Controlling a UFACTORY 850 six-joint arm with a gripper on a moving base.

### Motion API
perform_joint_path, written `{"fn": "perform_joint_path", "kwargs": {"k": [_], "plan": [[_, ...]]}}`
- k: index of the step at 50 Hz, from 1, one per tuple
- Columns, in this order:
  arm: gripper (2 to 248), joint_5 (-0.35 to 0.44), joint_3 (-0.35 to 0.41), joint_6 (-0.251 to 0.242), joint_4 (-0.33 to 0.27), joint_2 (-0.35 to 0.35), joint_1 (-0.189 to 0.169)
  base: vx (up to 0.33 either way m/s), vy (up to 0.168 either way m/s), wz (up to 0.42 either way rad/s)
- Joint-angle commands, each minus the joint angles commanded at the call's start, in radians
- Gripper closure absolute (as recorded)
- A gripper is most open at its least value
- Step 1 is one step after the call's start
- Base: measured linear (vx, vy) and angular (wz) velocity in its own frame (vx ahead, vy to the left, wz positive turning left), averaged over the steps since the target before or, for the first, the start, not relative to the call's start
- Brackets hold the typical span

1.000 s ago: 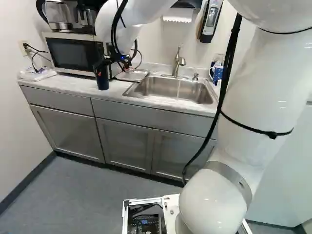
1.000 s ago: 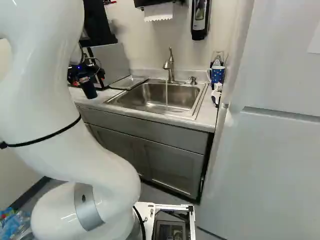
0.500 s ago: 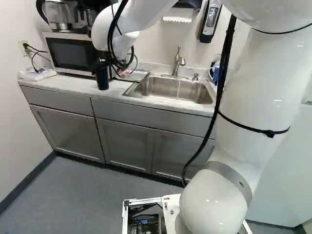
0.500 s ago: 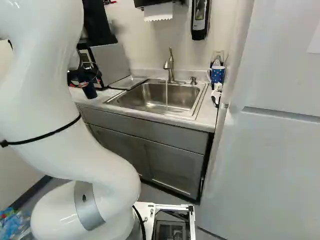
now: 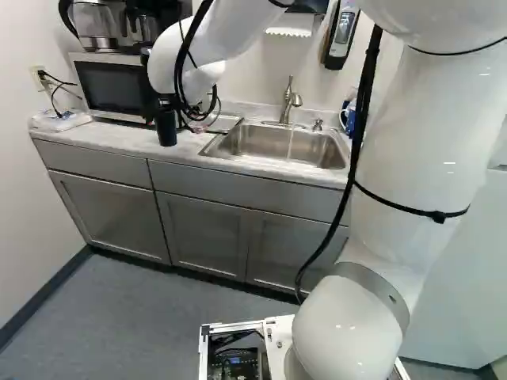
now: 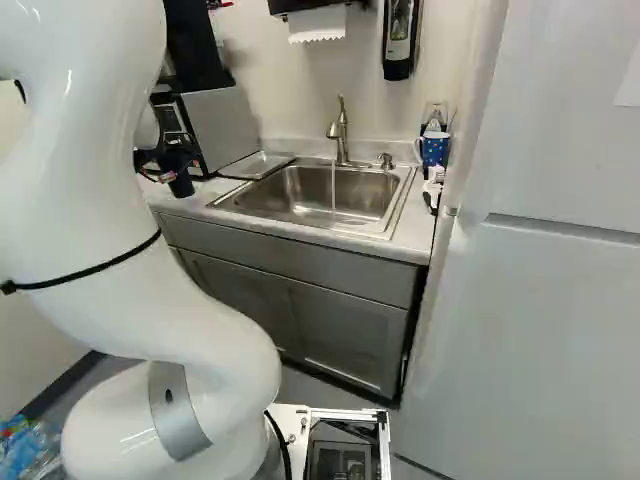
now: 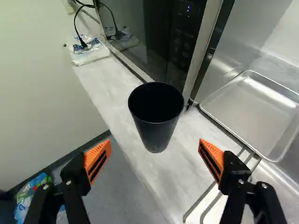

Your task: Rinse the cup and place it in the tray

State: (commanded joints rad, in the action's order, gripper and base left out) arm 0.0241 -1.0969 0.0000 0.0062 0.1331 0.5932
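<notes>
Black 2-finger gripper (image 5: 168, 103): open (wide)
Tapered black cup (image 7: 156, 126): ahead of jaws
Silver rectangular tray (image 7: 250, 112): ahead, jaws' one side

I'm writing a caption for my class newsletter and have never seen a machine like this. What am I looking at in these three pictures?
It is a white robot arm on a base in front of a kitchen counter. Two pictures come from cameras on that base, behind the arm, one to its left and one to its right. The third comes from the arm's wrist, looking along the gripper, whose two orange-padded fingers stand open.

Ahead of them a black cup stands upright on the counter, near the microwave. Nothing is held. Farther along are a shallow metal tray and the sink, where water runs from the faucet. Past the sink is a blue patterned mug.
</notes>
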Motion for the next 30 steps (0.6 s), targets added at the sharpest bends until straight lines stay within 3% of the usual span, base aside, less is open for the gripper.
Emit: {"fn": "perform_joint_path", "kwargs": {"k": [30], "plan": [[3, 0.16, 0.027, 0.0, 0.0, 0.037, -0.009, 0.0, 0.0, 0.0]]}}
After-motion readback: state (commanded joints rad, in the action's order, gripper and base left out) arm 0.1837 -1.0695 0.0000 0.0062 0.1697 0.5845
